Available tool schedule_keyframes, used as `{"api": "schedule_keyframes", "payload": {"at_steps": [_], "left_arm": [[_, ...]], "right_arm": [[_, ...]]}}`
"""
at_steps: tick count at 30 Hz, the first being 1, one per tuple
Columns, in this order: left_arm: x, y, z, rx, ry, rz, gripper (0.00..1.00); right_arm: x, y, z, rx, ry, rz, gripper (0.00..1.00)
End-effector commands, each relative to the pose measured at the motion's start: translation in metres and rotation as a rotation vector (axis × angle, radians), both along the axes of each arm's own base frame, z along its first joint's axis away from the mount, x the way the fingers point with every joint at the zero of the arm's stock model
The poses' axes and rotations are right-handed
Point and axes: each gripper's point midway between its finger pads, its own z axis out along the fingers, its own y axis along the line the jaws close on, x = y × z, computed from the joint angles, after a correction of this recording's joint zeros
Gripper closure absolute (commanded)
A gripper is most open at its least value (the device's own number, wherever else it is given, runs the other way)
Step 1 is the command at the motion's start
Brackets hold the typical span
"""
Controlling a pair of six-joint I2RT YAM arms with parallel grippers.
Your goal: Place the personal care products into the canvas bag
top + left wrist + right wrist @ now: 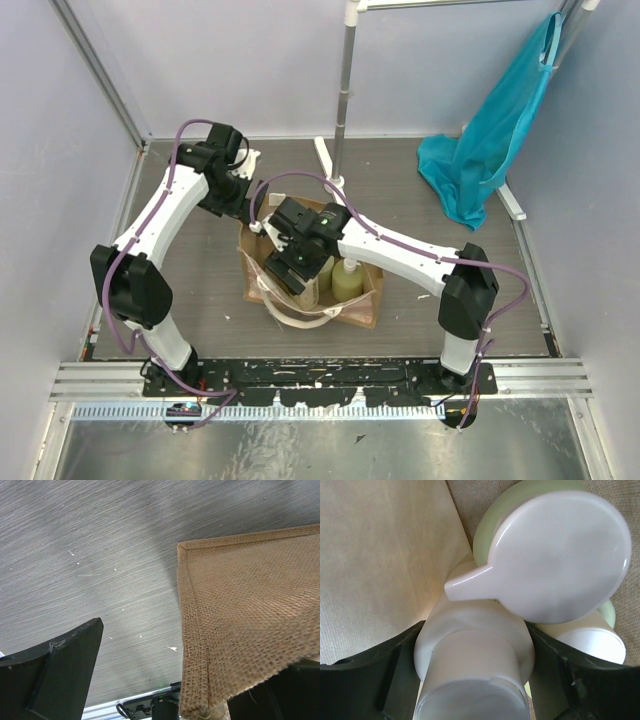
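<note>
The tan canvas bag (362, 300) stands open mid-table. My right gripper (292, 268) is down inside it, shut on a white-capped bottle (472, 650), with a dark finger against each side of the cap. Right beside it in the bag stand a pale green pump-top bottle (560, 555) and another white cap (592, 642); two yellow-green bottles (349, 281) show from above. My left gripper (252, 215) is at the bag's back-left corner. In its own view it (165, 680) is open, and the burlap corner (240, 610) hangs against its right finger.
A teal cloth (490, 140) hangs at the back right from a rack. A metal pole (343, 100) on white feet stands just behind the bag. An aluminium rail (320, 375) runs along the near edge. Walls close in left and right.
</note>
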Motion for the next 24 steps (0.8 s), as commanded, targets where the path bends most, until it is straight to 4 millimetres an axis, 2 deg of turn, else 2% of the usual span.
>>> {"api": "schedule_keyframes", "payload": {"at_steps": [1, 5, 8, 17, 24], "left_arm": [[0.001, 0.004, 0.005, 0.01, -0.025, 0.007, 0.02], [0.002, 0.003, 0.004, 0.011, -0.021, 0.008, 0.02], [0.002, 0.004, 0.005, 0.012, -0.021, 0.01, 0.02], [0.002, 0.005, 0.004, 0.015, -0.015, 0.012, 0.02], [0.001, 0.004, 0.003, 0.015, -0.011, 0.011, 0.02]], "right_arm": [[0.011, -0.003, -0.012, -0.04, -0.031, -0.035, 0.65], [0.014, 0.001, 0.003, -0.002, -0.058, -0.034, 0.35], [0.016, 0.004, 0.014, 0.019, -0.07, -0.034, 0.24], [0.021, 0.005, 0.03, 0.018, -0.092, -0.038, 0.09], [0.025, 0.011, 0.052, 0.061, -0.119, -0.04, 0.08]]}}
